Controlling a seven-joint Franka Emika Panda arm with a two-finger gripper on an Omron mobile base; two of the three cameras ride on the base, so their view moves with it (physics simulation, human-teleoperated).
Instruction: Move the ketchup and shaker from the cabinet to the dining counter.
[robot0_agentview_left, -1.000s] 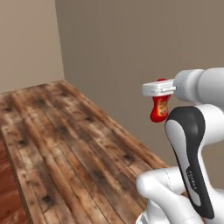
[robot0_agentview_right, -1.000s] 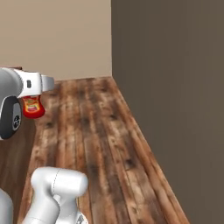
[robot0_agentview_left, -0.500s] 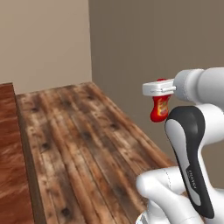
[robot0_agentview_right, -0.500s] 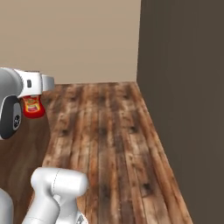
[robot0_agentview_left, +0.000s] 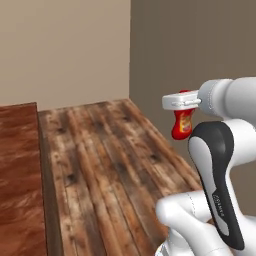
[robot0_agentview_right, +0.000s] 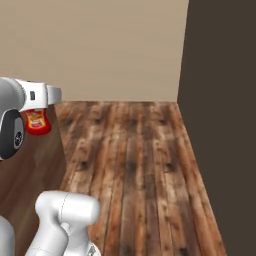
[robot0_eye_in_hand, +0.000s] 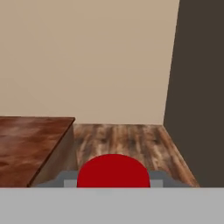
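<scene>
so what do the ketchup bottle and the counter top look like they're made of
The ketchup, held in the gripper, looks like smooth plastic: uniform red body, soft sheen, yellowish label band. The dining counter looks like polished wood or a wood-look laminate: reddish-brown grain and a glossy top, with lighter sides. Being rendered, neither can be told for sure.

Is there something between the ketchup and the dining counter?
No. In the hand view, only bare wooden floor separates the ketchup from the dining counter.

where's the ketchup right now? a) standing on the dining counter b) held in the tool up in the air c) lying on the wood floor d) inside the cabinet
b: the ketchup hangs clamped in the tool, clear above the wood floor.
</scene>
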